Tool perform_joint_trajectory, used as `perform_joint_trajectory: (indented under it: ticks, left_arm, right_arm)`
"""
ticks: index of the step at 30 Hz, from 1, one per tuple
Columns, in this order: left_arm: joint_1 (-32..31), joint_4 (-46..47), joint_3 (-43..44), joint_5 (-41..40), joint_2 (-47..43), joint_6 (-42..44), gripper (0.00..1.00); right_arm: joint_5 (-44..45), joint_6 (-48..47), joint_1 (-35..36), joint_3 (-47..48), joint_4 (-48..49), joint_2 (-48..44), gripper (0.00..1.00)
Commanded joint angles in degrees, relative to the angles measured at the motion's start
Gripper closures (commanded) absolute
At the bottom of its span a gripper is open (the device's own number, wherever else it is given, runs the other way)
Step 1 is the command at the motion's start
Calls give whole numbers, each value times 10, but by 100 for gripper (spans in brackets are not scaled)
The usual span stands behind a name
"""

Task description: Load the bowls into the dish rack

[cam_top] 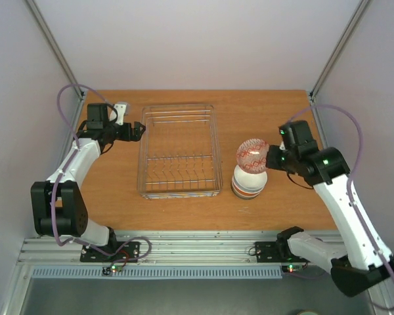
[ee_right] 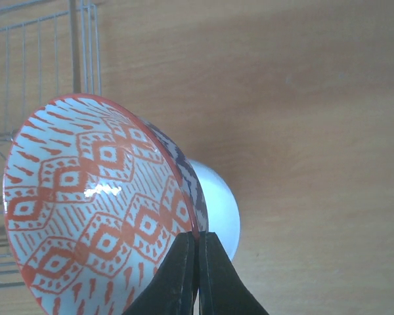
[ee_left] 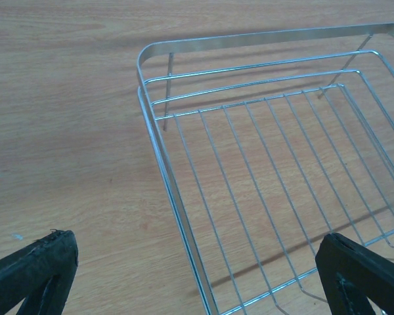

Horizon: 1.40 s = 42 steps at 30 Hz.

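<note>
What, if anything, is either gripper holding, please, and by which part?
The right gripper pinches the red-patterned bowl by its rim; the left gripper, open, holds nothing.

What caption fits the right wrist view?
Right claw pinches the rim of a tilted red-patterned bowl, white bowl behind, rack at upper left.

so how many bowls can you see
At least 3: red-patterned bowl in the right gripper, white bowl topping the stack, an orange rim beneath; more may be nested unseen.
</note>
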Motion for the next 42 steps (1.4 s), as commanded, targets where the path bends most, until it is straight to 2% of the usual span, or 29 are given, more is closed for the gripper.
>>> perform_joint_trajectory:
  ticks: [1, 5, 9, 16, 23, 27, 32, 38, 42]
  left_arm:
    - [2, 6, 5, -39, -6, 5, 1]
    - [2, 2, 8, -73, -17, 6, 0]
    - [2, 2, 8, -86, -29, 10, 1]
    - [2, 2, 8, -86, -33, 6, 1]
    - [0, -7, 18, -112, -35, -3, 1]
    - [-4, -13, 26, -140, -37, -3, 1]
    - [-9, -42, 50, -213, -32, -7, 1]
    - [-11, -58, 57, -191, -38, -13, 1]
    - [-26, -57, 52, -137, -37, -14, 1]
  right_arm:
    - [201, -23, 110, 94, -30, 85, 99]
    - [354, -14, 231, 194, -84, 196, 99]
    - [477, 5, 303, 291, -145, 307, 99]
    - [570, 56, 363, 403, -224, 432, 99]
    - [644, 142, 414, 529, -365, 570, 99]
    - [640, 146, 439, 554, -366, 619, 99]
    - [628, 170, 450, 536, -367, 643, 99]
    - [607, 201, 458, 495, -368, 642, 99]
    - [592, 202, 462, 513, -366, 634, 99]
